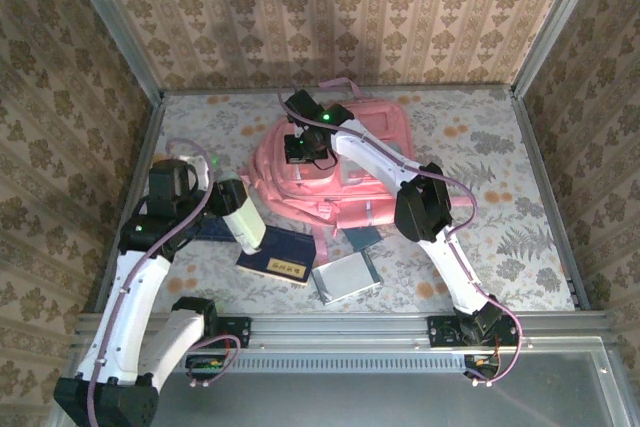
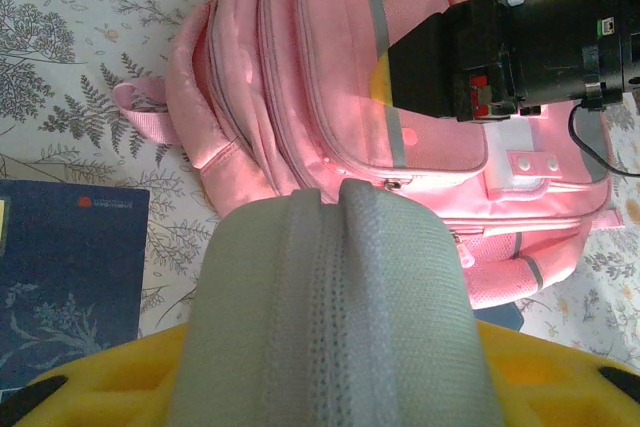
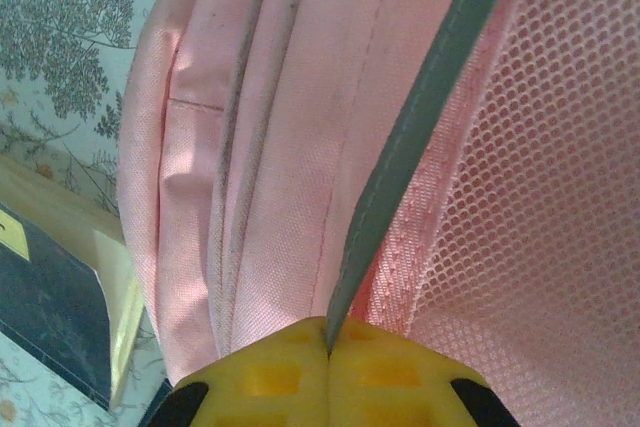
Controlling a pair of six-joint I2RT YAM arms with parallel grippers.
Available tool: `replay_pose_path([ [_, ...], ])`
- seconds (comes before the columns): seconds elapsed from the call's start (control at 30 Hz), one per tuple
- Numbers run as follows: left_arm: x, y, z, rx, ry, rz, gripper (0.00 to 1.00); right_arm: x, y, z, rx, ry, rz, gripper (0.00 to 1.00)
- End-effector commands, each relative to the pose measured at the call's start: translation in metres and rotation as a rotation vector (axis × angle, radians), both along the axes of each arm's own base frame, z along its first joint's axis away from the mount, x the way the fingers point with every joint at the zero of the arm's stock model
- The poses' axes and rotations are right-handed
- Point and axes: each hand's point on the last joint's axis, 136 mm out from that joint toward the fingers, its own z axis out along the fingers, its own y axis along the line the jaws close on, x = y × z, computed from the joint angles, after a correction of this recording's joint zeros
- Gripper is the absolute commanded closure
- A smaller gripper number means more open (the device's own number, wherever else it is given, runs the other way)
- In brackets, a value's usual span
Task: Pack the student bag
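The student bag [image 1: 345, 172], a big pink backpack with grey trim, lies flat at the middle back of the table. My right gripper [image 1: 303, 155] is down on its left part. In the right wrist view its yellow fingers [image 3: 270, 377] are closed together, pinching a grey trim strip [image 3: 420, 137] of the bag [image 3: 290, 127] beside a pink mesh pocket. My left gripper [image 1: 250, 232] hovers left of the bag, over the books. Between its yellow jaws in the left wrist view sits a rounded grey fabric pouch [image 2: 330, 317]. The bag [image 2: 300, 77] lies beyond it, with the right arm's black wrist [image 2: 540, 37] on it.
A dark blue book [image 1: 275, 259] and a grey notebook [image 1: 345, 277] lie in front of the bag; another blue book [image 1: 212, 229] lies under my left arm. A blue book [image 2: 70, 277] lies on the floral cloth. Patterned walls enclose three sides.
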Motion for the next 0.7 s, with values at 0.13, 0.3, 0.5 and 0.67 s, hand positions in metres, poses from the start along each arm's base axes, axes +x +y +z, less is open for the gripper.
replay_pose_path([
  [0.13,0.004,-0.003,0.013,-0.004,-0.014,-0.01,0.48,-0.014,-0.019,0.041,-0.056,-0.07,0.047,1.0],
  [0.3,0.009,-0.003,0.015,-0.022,-0.009,0.005,0.48,-0.024,-0.033,0.051,-0.072,-0.077,0.047,1.0],
  [0.5,0.021,-0.006,0.018,-0.07,0.001,0.019,0.49,-0.042,-0.049,0.082,0.048,-0.096,0.052,1.0],
  [0.67,0.041,-0.007,0.021,-0.104,0.006,0.052,0.49,-0.046,-0.059,0.112,0.319,-0.07,0.057,1.0],
])
